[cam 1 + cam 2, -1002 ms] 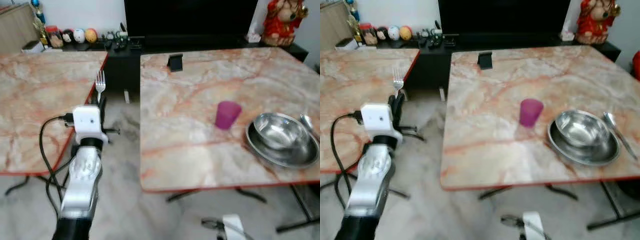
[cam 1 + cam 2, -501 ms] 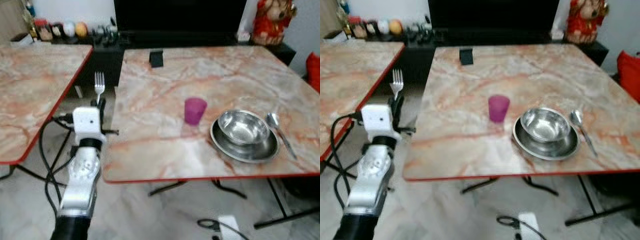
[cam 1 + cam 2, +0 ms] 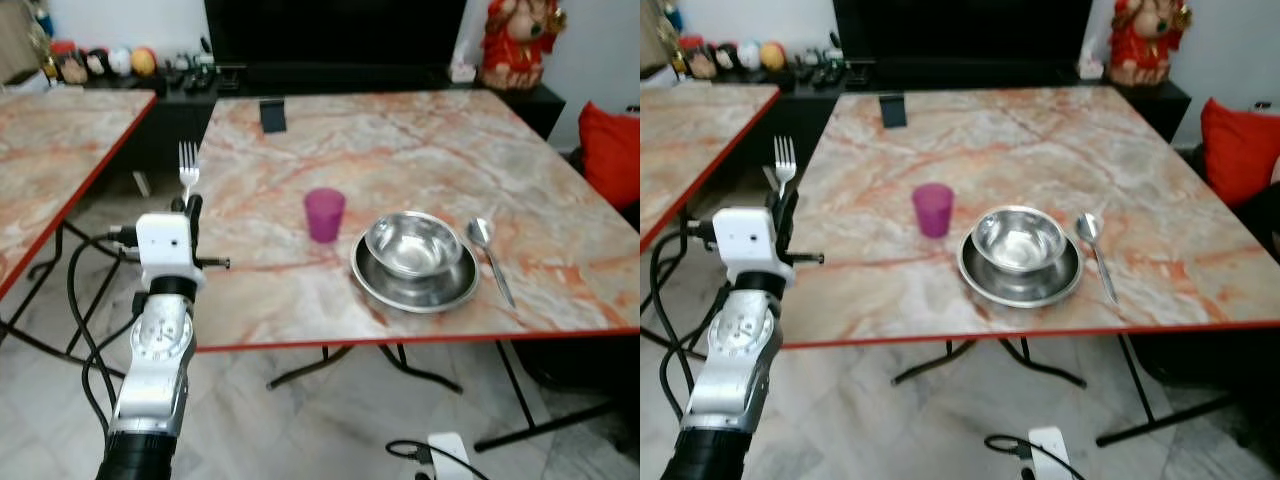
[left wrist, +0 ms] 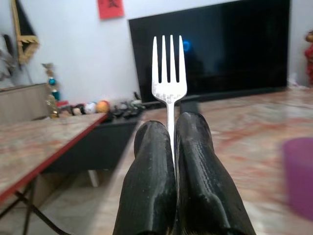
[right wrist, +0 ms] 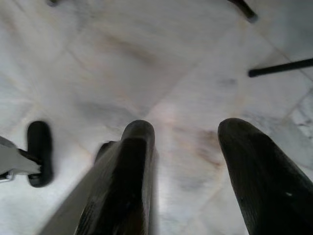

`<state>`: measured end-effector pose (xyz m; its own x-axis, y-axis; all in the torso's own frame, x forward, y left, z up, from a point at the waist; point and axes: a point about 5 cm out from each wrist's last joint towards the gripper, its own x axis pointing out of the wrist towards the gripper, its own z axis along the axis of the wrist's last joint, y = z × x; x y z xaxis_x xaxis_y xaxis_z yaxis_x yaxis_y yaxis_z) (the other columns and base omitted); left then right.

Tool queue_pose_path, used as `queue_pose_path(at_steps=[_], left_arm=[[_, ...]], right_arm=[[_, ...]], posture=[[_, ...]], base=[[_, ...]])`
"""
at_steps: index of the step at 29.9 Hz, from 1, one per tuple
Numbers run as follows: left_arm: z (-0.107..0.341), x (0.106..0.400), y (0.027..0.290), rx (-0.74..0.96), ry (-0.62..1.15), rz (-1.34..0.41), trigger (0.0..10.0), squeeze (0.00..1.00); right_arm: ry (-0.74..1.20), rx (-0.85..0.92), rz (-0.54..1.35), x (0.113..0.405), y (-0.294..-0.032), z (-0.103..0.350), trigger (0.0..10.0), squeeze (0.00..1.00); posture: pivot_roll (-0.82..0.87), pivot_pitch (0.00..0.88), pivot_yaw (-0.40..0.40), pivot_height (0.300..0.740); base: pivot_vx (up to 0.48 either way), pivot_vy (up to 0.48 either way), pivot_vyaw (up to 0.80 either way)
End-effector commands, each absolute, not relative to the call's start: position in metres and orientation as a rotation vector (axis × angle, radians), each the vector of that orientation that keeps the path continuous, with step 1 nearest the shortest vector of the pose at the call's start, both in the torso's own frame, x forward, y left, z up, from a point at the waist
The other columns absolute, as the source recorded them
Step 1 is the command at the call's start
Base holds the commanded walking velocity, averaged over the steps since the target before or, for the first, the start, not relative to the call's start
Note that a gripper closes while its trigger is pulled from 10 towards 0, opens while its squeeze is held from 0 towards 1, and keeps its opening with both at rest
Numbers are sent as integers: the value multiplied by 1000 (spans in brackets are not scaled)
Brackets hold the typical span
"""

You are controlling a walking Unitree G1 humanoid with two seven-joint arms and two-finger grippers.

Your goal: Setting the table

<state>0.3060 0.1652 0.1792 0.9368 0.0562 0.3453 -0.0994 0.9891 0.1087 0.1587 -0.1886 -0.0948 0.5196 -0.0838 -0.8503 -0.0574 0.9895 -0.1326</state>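
1. Clamped between the two black fingers of the left gripper (image 4: 168,147), the fork (image 4: 168,81) stands upright with its four tines up, its handle running down between the closed pads.

2. Over the last second the whole head view has swung: the second marble table (image 3: 60,150) has slid off to the left, and the set table (image 3: 400,140) now sits square in front. That is the camera turning with the robot, not the dishes moving. The fork has stayed pinched in the same upright pose.

3. For the task this probably means the robot is lining up on the place setting, with the fork not yet over the tabletop; it is held just off the table's left edge.

4. The setting is partly done: a shiny steel bowl (image 3: 412,243) sits nested in a shallow steel plate (image 3: 385,285), a steel spoon (image 3: 488,255) lies just to the right of them, and a purple, matte plastic-looking cup (image 3: 324,214) stands just to their left.

5. The tabletop is glossy, cream marble with orange veins and a thin red rim.

6. The right gripper (image 5: 188,161) hangs idle over pale marble floor tiles, its fingers spread apart and empty.
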Motion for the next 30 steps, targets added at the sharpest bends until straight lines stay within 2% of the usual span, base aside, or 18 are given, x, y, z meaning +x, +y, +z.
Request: queue_pose_path(at_steps=[1,30], left_arm=[[181,305,168,151,-359,86,10000,0],[180,305,169,159,-350,95,10000,0]], right_arm=[[1023,-152,-18,159,-189,-95,10000,0],[1019,-154,-21,161,-190,-94,10000,0]], posture=[[-25,0,6,707],[-14,0,-1,707]], base=[[0,-307,0],[0,-309,0]])
